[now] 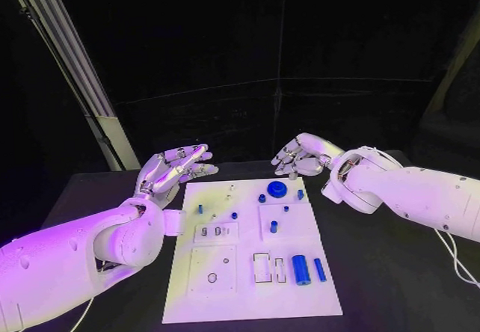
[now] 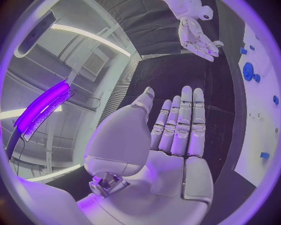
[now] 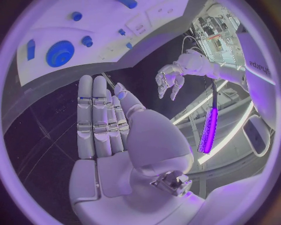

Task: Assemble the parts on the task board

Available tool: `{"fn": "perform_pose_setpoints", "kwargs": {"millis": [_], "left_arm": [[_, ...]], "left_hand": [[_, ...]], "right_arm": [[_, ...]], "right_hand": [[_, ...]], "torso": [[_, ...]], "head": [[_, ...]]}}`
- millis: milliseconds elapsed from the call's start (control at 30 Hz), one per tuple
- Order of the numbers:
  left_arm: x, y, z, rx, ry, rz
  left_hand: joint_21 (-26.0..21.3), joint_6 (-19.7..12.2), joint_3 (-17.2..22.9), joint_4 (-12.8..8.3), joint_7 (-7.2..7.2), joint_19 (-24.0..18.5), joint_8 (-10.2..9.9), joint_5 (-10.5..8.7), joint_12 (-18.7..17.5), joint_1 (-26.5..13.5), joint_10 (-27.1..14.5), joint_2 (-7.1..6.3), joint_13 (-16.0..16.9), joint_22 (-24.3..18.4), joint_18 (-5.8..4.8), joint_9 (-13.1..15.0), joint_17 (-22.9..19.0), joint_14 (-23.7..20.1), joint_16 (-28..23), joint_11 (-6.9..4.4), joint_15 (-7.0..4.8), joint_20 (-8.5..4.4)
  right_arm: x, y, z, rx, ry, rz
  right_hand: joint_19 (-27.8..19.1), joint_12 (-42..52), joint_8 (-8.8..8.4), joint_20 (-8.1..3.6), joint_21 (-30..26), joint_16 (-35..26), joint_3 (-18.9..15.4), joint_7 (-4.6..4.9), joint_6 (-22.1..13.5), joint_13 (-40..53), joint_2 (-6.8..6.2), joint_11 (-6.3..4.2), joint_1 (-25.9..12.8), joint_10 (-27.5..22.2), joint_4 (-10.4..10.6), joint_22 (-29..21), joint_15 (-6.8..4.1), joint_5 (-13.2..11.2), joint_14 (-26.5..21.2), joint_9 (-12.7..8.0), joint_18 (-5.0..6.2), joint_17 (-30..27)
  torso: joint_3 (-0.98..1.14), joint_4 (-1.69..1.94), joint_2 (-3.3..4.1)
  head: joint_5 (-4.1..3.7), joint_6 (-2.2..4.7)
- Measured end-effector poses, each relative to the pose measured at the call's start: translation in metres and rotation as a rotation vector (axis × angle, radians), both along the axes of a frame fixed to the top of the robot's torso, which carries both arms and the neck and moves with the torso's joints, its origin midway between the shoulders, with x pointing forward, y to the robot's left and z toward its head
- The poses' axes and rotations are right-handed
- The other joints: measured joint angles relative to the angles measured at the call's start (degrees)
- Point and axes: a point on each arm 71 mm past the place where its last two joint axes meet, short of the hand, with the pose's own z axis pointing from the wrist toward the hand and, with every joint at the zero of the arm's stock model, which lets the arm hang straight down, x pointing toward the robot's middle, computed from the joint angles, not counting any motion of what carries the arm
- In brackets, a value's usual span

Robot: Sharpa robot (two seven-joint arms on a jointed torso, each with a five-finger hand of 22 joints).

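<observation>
The task board (image 1: 251,285), a white plate, lay in the middle of the black table (image 1: 419,291), its near end closest to the robot. Nearest on it, toward the right side, two blue cylinders (image 1: 301,269) lay side by side, the thinner one (image 1: 320,269) just to the right of the thicker. Beside them were rectangular cut-outs (image 1: 269,267), and a round hole (image 1: 213,277) on the left; whether anything sat in these was too small to tell. Further up, a short blue pin (image 1: 274,226) stood near the middle, with small blue pieces (image 1: 200,209) beyond it on the left side. At the far end sat a blue gear (image 1: 275,188) with smaller blue knobs just beside it; their exact shapes were hard to make out.

Past the board's far corners, both hands were raised above the table, touching nothing. The left hand (image 1: 176,169) hung over the far left corner, palm turned sideways, its fingers straight and side by side in the left wrist view, holding nothing. The right hand (image 1: 300,157) hovered over the far right corner, close to the gear; its fingers (image 3: 99,117) lay straight and close together in the right wrist view, though they looked somewhat curled from the head camera. It held nothing.
</observation>
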Motion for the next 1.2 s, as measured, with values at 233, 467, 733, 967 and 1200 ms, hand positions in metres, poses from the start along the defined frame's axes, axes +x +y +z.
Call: {"fn": "perform_pose_setpoints", "kwargs": {"millis": [233, 467, 733, 967, 1200], "left_arm": [[-0.007, -0.01, 0.002, -0.03, 0.006, -0.052], [-0.01, -0.017, 0.002, -0.049, 0.013, -0.089], [-0.011, -0.018, 0.002, -0.057, 0.019, -0.105], [-0.011, -0.018, 0.001, -0.058, 0.024, -0.11], [-0.01, -0.017, 0.0, -0.057, 0.028, -0.112]], "left_hand": [[0.0, 0.4, -0.2, -0.2, 0.0, 0.2, -0.2, 0.0, -0.4, -0.6, 0.4, 0.62, 0.0, -0.2, 0.0, -0.1, 0.2, 0.0, -0.4, 0.0, 0.0, 0.14], [-0.3, 0.4, -0.5, -0.5, 0.0, 0.2, -0.5, 0.0, -0.8, -0.8, 0.4, 0.84, 0.0, -0.5, 0.0, -0.1, 0.3, 0.0, -0.8, 0.0, 0.0, 0.14], [-0.6, 0.4, -0.6, -0.6, 0.0, 0.2, -0.9, 0.0, -1.1, -0.8, 0.4, 0.84, 0.0, -0.6, -0.02, -0.1, 0.4, 0.0, -1.1, 0.0, 0.0, 0.14], [-0.6, 0.4, -0.6, -0.6, 0.0, 0.2, -0.9, 0.0, -1.1, -1.1, 0.4, 1.06, 0.0, -0.7, -0.03, -0.1, 0.4, 0.0, -1.1, 0.0, 0.0, 0.14], [-0.6, 0.4, -0.6, -0.6, 0.0, 0.2, -0.9, 0.0, -1.1, -1.1, 0.4, 1.07, 0.0, -0.7, -0.03, -0.1, 0.4, 0.0, -1.1, 0.0, 0.0, 0.14]], "right_arm": [[0.002, 0.019, 0.001, -0.22, -0.059, 0.033], [0.002, 0.029, -0.002, -0.366, -0.094, 0.05], [0.003, 0.035, -0.006, -0.457, -0.095, 0.07], [0.003, 0.039, -0.007, -0.485, -0.09, 0.091], [0.002, 0.042, -0.008, -0.498, -0.085, 0.105]], "right_hand": [[0.3, -1.0, -2.29, -0.71, 7.1, 16.1, 2.4, -0.26, 0.3, 0.0, -1.51, 0.12, -1.4, -1.4, 0.1, 4.4, -0.3, -0.8, 0.3, 0.0, 0.0, 10.5], [-0.5, -1.0, -2.3, -0.38, 12.8, 28.2, 4.4, -0.44, 0.1, 0.0, -1.97, 0.12, -3.1, -2.6, 0.3, 7.8, -0.29, -2.2, 0.3, 0.0, -0.01, 22.2], [-1.8, -1.0, -2.3, -0.08, 17.7, 38.1, 6.4, -0.39, -0.3, 0.0, -2.84, 0.52, -3.9, -3.8, 0.4, 11.2, 0.14, -2.5, 0.3, 0.0, -0.01, 33.1], [-1.5, -1.0, -2.3, 0.25, 23.1, 43.6, 7.7, -0.19, -0.5, 0.0, -2.9, 0.73, -4.5, -4.0, 0.5, 17.5, 0.14, -2.5, 0.3, 0.0, -0.01, 39.2], [-1.3, -1.0, -2.3, 0.44, 25.2, 45.6, 8.6, -0.19, -0.5, 0.0, -2.92, 0.73, -4.5, -4.0, 0.5, 20.0, 0.14, -2.5, 0.3, 0.0, -0.01, 41.5]], "torso": [[-0.19, 0.49, 2.08], [-0.4, 1.03, 3.54], [-0.66, 1.54, 4.73], [-0.82, 1.87, 5.42], [-0.86, 2.02, 5.87]], "head": [[-0.83, 0.48], [-1.35, 0.92], [-1.95, 1.1], [-2.18, 1.31], [-2.38, 1.25]]}}
